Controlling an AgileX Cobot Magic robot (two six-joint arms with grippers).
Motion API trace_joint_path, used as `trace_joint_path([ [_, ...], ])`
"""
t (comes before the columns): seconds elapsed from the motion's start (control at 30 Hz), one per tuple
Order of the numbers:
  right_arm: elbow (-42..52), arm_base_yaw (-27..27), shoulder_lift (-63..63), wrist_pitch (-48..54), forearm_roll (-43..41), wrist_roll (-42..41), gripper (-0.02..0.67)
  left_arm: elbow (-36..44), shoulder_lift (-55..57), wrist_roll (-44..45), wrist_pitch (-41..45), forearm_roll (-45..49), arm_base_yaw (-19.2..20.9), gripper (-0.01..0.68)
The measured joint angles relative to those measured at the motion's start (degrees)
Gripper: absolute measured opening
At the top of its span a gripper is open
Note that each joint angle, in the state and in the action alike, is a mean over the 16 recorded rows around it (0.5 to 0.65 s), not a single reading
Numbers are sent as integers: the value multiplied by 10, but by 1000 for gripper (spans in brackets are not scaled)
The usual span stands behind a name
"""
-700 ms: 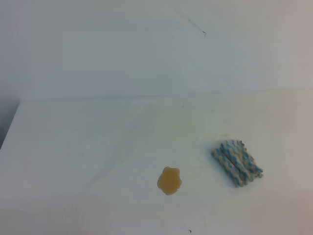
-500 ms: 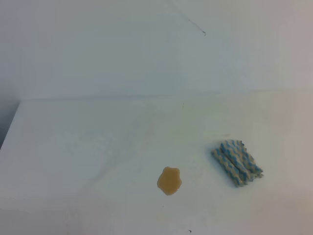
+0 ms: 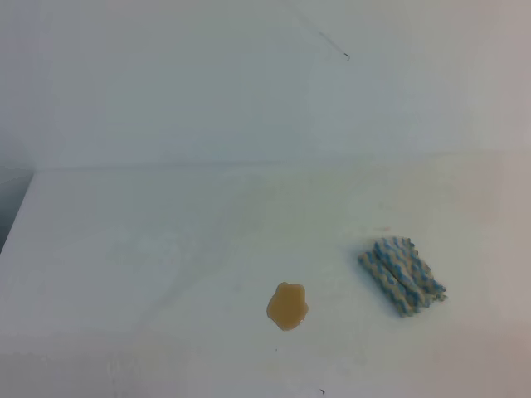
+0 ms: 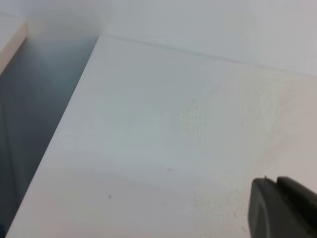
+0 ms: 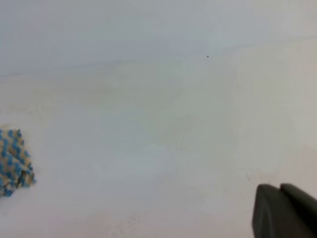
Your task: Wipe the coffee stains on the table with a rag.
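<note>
The coffee stains (image 3: 287,306) show as one tan-brown blob on the white table (image 3: 149,249), near the front middle in the exterior high view. To its right, a hand's width away, lies the bunched blue-and-white zigzag rag (image 3: 401,275); its edge also shows at the left of the right wrist view as the rag (image 5: 14,161). No gripper appears in the exterior high view. My left gripper (image 4: 273,181) shows only as dark fingers pressed together at the lower right of its wrist view, holding nothing. My right gripper (image 5: 278,187) looks the same, shut and empty, well right of the rag.
A pale upright wall (image 3: 249,83) rises behind the table's straight far edge. The table's left edge (image 4: 64,129) drops to a dark gap. Tiny dark specks dot the surface.
</note>
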Motion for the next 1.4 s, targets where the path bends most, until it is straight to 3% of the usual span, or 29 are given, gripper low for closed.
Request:
trace_joint_path([
  [0.5, 0, 0, 0, -61, -1, 0, -3, 0, -6, 0, 0, 0, 0, 1],
  [0.9, 0, 0, 0, -185, 8, 11, -3, -2, -5, 0, -1, 0, 0, 1],
  [1.4, -25, 0, 0, -408, 82, 86, -3, 0, -6, 0, -1, 0, 0, 1],
])
